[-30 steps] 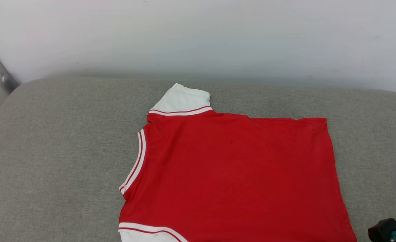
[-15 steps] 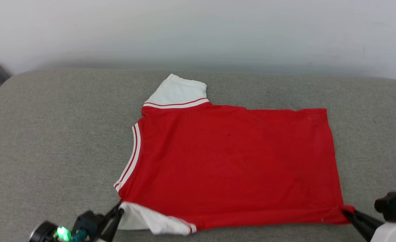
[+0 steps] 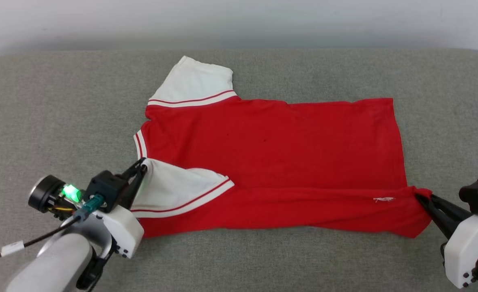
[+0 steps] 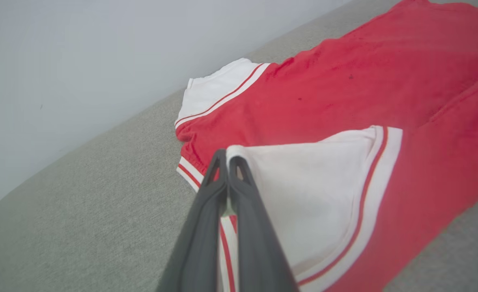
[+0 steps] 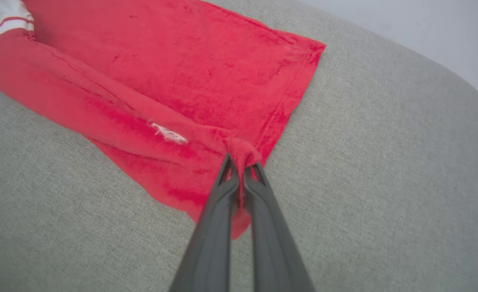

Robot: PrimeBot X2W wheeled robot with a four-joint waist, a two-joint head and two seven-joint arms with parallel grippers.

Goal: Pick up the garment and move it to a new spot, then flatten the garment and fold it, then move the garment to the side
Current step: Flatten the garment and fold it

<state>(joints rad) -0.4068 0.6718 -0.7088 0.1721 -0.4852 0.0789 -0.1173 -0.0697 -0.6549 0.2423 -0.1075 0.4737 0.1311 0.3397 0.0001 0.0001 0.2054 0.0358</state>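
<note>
Softly creased garment (image 3: pixel 271 142) — thin red knit, nubby grey cushion (image 3: pixel 52 113).

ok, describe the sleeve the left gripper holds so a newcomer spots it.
On the grey cushion lies the red garment. Its near white sleeve is folded onto the red body, tip pinched in the jaws of the left gripper. The far sleeve lies flat, untouched.
</note>
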